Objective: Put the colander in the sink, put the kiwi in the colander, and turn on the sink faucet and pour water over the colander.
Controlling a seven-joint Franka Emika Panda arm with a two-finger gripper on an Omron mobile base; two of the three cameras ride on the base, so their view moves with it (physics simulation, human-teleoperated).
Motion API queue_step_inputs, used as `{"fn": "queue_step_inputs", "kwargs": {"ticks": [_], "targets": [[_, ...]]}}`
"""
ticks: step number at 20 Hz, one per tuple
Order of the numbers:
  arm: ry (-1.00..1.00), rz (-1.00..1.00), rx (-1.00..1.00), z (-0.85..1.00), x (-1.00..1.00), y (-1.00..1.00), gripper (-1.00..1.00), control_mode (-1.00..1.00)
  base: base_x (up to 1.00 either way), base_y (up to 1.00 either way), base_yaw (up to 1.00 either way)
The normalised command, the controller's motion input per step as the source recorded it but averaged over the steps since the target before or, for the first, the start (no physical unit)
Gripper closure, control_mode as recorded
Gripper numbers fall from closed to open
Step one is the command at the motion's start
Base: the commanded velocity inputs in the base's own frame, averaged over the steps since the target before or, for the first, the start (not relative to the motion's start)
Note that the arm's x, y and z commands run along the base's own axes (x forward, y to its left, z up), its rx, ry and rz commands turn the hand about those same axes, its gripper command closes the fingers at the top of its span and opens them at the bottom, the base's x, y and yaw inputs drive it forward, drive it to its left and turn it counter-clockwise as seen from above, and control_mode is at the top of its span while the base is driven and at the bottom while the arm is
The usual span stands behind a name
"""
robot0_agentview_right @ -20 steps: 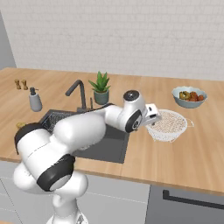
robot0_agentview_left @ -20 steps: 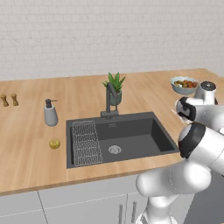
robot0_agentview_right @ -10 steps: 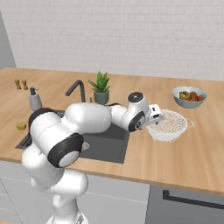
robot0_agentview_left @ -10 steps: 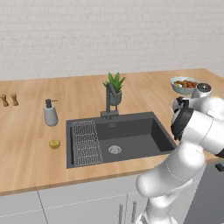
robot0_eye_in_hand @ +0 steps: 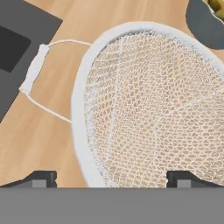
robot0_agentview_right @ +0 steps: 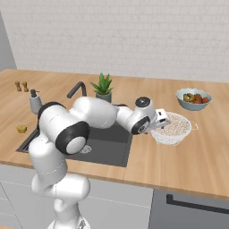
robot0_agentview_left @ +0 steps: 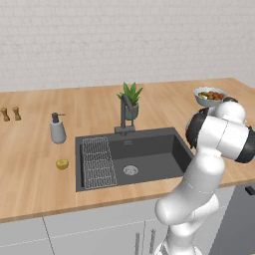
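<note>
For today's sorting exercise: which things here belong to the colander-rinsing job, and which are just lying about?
Job: colander, sink, kiwi, sink faucet, open gripper.

Lying about: fruit bowl, potted plant, soap dispenser, shakers.

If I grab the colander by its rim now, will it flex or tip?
The colander looks like thin open mesh, so probably light and a bit springy. Its solid rim should hold firmer than the mesh. A one-sided rim grip on so wide a bowl may let it tilt.

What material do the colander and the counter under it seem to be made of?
Colander: probably white-coated wire mesh, matte; fine open netting lets the counter show through, with thin wire handles. Counter: looks like wood, smooth light-brown finish with faint grain lines.
</note>
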Motion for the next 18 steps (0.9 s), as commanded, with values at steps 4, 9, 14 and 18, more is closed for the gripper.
{"fn": "queue_step_inputs", "kwargs": {"ticks": [4, 9, 14, 18], "targets": [[0.0, 0.03, 0.0, -0.35, 0.0, 0.0, -1.0, -1.0, 0.0, 0.0, 0.0], [0.0, 0.04, 0.0, -0.32, 0.0, 0.0, 1.0, -1.0, 0.0, 0.0, 0.0], [-0.06, 0.06, 0.0, -0.07, -0.15, 0.0, 1.0, -1.0, 0.0, 0.0, 0.0], [-0.15, 0.15, 0.0, 0.0, -0.32, 0.18, 1.0, -1.0, 0.0, 0.0, 0.0]]}}
